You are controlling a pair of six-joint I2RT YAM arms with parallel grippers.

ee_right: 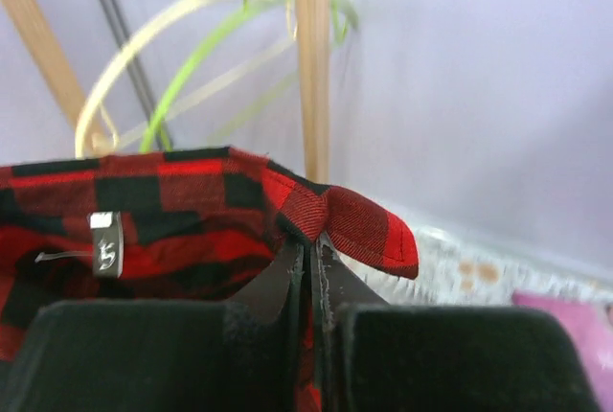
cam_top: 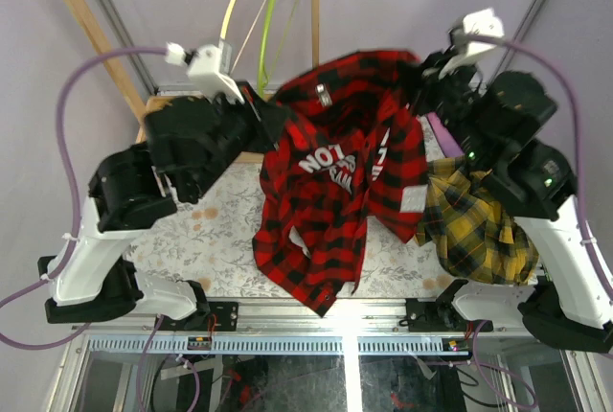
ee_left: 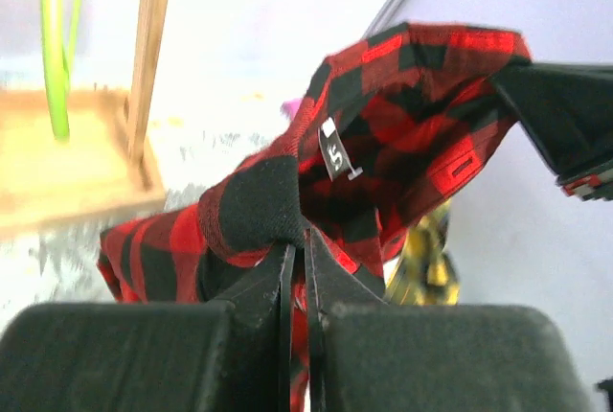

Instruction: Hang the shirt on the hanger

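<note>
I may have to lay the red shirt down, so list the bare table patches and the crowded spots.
Free: the floral tabletop between the left arm and the hanging shirt, down to the near edge. Crowded: the right side, where the yellow plaid shirt lies heaped; the shirt screens the middle.

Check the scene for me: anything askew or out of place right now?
The shirt hangs bunched and twisted between the left gripper and right gripper, its hem draped to the near edge of the table. A yellow plaid shirt lies crumpled beside the right arm.
</note>
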